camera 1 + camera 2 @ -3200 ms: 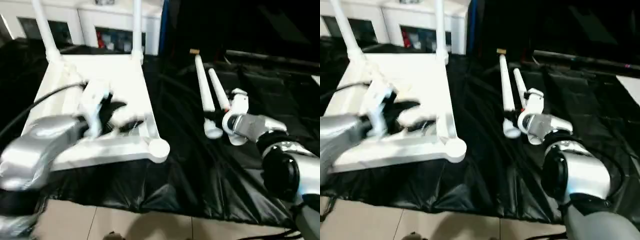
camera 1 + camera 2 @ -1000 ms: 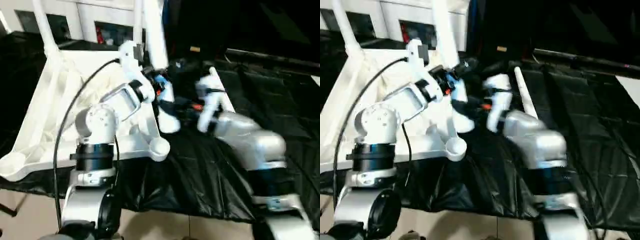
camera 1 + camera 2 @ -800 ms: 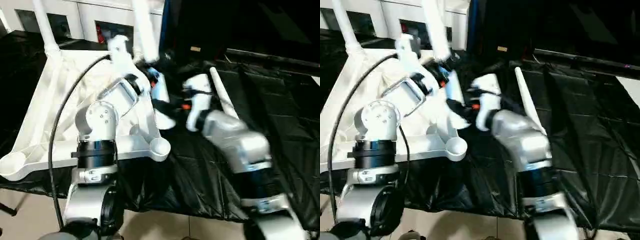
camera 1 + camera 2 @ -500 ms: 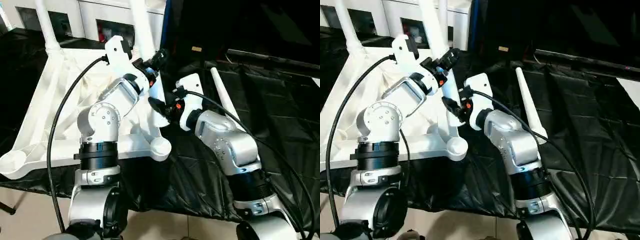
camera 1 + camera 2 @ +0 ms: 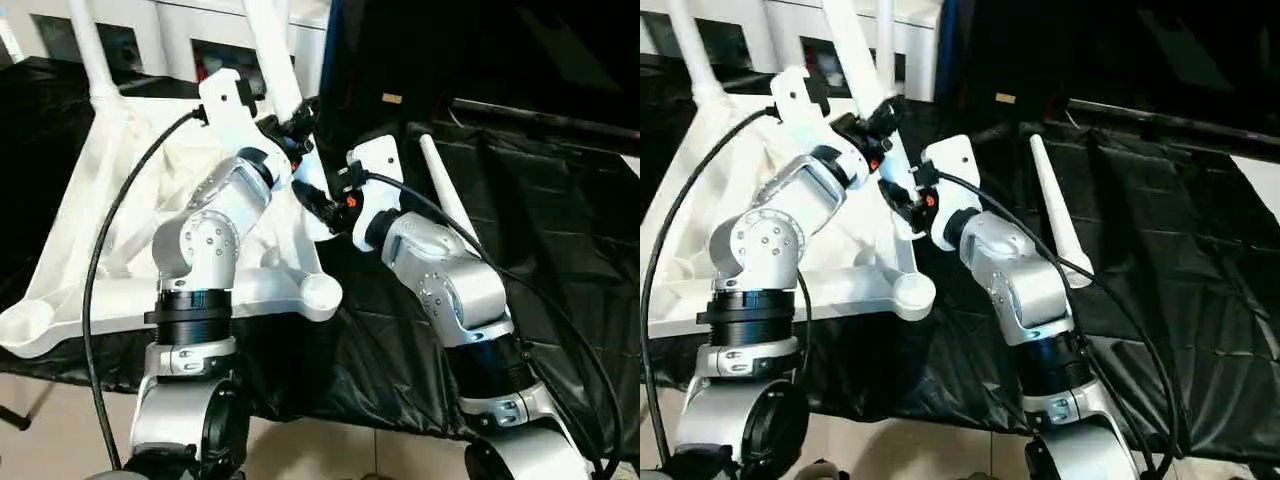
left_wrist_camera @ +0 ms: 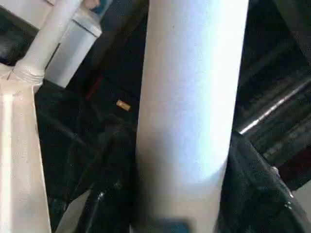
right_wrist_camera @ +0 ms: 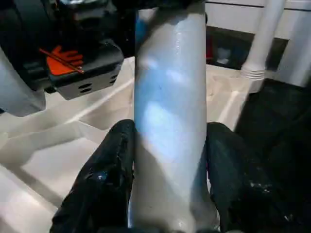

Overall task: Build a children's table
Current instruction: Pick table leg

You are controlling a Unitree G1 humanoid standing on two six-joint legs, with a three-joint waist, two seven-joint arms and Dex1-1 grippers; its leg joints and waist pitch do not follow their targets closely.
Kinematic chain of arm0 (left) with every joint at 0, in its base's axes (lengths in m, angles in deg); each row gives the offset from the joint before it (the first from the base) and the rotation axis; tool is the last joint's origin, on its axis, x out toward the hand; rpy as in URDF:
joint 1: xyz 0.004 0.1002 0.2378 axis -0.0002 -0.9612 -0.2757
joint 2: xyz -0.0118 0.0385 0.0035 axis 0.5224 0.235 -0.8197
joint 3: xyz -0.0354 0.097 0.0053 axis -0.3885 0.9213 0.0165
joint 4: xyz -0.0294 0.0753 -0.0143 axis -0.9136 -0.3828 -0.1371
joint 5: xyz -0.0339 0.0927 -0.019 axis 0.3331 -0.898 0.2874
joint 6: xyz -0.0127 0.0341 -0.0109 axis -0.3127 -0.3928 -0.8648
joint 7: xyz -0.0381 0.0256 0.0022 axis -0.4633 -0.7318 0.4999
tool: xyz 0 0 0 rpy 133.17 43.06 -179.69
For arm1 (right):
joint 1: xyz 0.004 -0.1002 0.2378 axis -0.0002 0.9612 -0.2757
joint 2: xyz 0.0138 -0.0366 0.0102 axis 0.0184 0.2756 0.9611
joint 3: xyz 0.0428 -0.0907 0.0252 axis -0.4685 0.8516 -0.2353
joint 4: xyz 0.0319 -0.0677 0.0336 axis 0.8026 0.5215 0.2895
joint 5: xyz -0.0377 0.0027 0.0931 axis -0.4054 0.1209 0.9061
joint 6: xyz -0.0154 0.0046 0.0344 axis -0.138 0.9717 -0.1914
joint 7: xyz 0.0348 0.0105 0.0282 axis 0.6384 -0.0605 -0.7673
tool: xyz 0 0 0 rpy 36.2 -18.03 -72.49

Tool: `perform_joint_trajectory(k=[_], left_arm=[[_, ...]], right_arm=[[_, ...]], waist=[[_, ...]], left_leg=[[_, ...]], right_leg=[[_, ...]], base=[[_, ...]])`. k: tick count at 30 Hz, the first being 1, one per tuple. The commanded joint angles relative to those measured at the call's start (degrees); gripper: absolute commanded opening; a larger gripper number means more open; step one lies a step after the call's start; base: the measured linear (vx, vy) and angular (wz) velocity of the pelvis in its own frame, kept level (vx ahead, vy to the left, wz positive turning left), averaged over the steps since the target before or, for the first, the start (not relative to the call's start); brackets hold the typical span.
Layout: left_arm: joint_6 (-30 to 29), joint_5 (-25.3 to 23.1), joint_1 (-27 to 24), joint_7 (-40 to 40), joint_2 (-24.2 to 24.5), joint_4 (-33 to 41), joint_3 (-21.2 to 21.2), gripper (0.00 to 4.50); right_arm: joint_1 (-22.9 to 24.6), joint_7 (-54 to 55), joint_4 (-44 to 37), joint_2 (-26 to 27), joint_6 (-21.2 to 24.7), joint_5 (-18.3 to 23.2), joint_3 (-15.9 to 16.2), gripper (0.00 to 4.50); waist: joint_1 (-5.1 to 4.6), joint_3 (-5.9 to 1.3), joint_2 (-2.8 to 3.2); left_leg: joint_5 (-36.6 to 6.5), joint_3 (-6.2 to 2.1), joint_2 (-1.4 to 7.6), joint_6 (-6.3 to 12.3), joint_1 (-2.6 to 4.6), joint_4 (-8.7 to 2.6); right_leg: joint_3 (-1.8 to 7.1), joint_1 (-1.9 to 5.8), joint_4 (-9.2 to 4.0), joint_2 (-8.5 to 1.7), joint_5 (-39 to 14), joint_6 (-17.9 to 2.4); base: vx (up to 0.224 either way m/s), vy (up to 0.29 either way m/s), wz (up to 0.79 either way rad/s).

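Two legs already upright in far sockets of upturned white top, lying on black-covered table at left. Left gripper closed around raised leg, black fingers against both sides of tube. Right gripper clamped on same leg lower down, near flared end, fingers pressed to either side. Fourth leg flat on black cover at right, well apart from top.

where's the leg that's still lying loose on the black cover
In the left eye view the loose leg lies on the black cover, to the right of the right gripper and the upturned table top, with its flared end nearest the camera.
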Motion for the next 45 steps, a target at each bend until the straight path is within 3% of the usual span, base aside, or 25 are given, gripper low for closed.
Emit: perform_joint_trajectory(k=[1, 5, 8, 12, 16, 20, 21, 22, 26, 35, 45], left_arm=[[-0.9, 0.3, 0.8, 3.6, 0.1, 0.2, 3.8, 1.99], [-2.0, 0.9, 1.1, 9.0, 3.0, 1.1, 5.6, 1.92], [-4.3, 3.0, 1.7, 14.5, 5.7, 1.5, 5.9, 1.91], [-5.3, 4.4, 2.1, 16.6, 6.8, 1.4, 5.6, 1.91], [-7.2, 6.3, 2.4, 21.3, 9.1, 2.0, 6.3, 1.91], [-8.0, 6.9, 1.9, 24.5, 10.2, 3.5, 8.1, 1.91], [-8.6, 7.3, 1.6, 25.6, 10.4, 4.4, 8.8, 1.91], [-9.1, 7.7, 1.3, 26.8, 10.6, 5.3, 9.6, 1.91], [-10.8, 9.3, 0.8, 29.2, 10.5, 7.3, 11.0, 1.91], [-11.7, 10.2, 0.6, 30.6, 10.4, 8.0, 11.9, 1.91], [-12.3, 10.5, 0.4, 31.3, 10.3, 8.2, 12.0, 1.91]], right_arm=[[-1.9, -1.9, -1.7, -0.3, 1.0, 4.0, -3.6, 2.63], [-3.0, -9.0, -2.5, -5.2, 6.0, 8.5, -5.5, 2.98], [-3.8, -19.9, -2.6, -12.4, 9.8, 12.9, -6.3, 3.22], [-4.4, -24.8, -1.6, -16.3, 12.5, 15.1, -6.8, 3.50], [-6.2, -30.2, 1.6, -21.0, 15.0, 16.3, -6.4, 3.83], [-7.7, -31.2, 3.9, -22.1, 16.3, 15.8, -5.1, 3.92], [-8.0, -32.0, 4.5, -22.3, 16.7, 15.6, -4.3, 3.92], [-8.4, -32.9, 5.0, -22.4, 17.7, 15.9, -3.7, 3.92], [-9.4, -35.4, 6.7, -21.9, 20.0, 17.6, -2.8, 3.92], [-9.9, -38.5, 7.1, -21.6, 20.5, 18.7, -1.7, 3.92], [-10.1, -39.2, 7.8, -21.4, 20.8, 18.9, -1.6, 3.03]], waist=[[-0.28, -4.33, 0.59], [-0.04, -4.35, 0.74], [0.01, -4.44, 0.70], [0.03, -4.56, 0.59], [0.01, -4.53, 0.42], [0.02, -4.51, 0.44], [-0.03, -4.48, -0.12], [0.11, -4.55, 0.11], [0.19, -4.57, -0.11], [0.17, -4.55, -0.22], [0.20, -4.63, -0.31]], left_leg=[[-3.5, 1.03, 0.04, -2.10, 0.84, -3.80], [-2.7, 1.03, 0.04, -1.75, 0.86, -3.74], [-2.7, 1.12, -0.13, -1.12, 0.69, -3.60], [-1.7, 1.08, -0.15, -0.53, 0.51, -3.44], [-1.9, 1.22, -0.01, 0.18, 0.56, -3.33], [-2.5, 1.26, 0.13, -0.08, 0.67, -3.34], [-2.3, 1.39, 0.16, -0.02, 0.59, -3.32], [-2.2, 1.29, 0.18, -0.07, 0.66, -3.30], [-1.3, 1.38, 0.20, 0.51, 0.56, -3.23], [-1.5, 1.37, 0.20, 0.40, 0.50, -3.24], [-1.0, 1.38, 0.17, 0.36, 0.46, -3.18]], right_leg=[[1.52, 3.51, -3.29, -2.48, 4.6, -8.4], [1.47, 3.58, -3.17, -2.40, 5.2, -8.8], [1.47, 3.91, -3.20, -2.37, 5.8, -9.5], [1.40, 4.20, -3.14, -2.48, 6.0, -11.3], [1.31, 3.96, -3.25, -2.62, 3.7, -13.1], [1.27, 3.75, -3.29, -2.68, 2.1, -13.7], [1.31, 3.77, -3.32, -2.65, 2.2, -13.7], [1.26, 3.81, -3.14, -2.69, 2.3, -13.9], [1.26, 3.83, -3.07, -2.78, 3.0, -14.3], [1.25, 3.77, -3.21, -2.72, 1.7, -13.5], [1.24, 3.81, -3.12, -2.69, 2.1, -13.5]], base=[[0.000, 0.000, 0.00], [0.000, 0.000, 0.00], [0.000, 0.000, 0.00], [0.000, 0.000, 0.00], [0.000, 0.000, 0.00], [0.000, 0.000, 0.00], [0.000, 0.000, 0.00], [0.000, 0.000, 0.00], [0.000, 0.000, 0.00], [0.000, 0.000, 0.00], [0.000, 0.000, 0.00]])
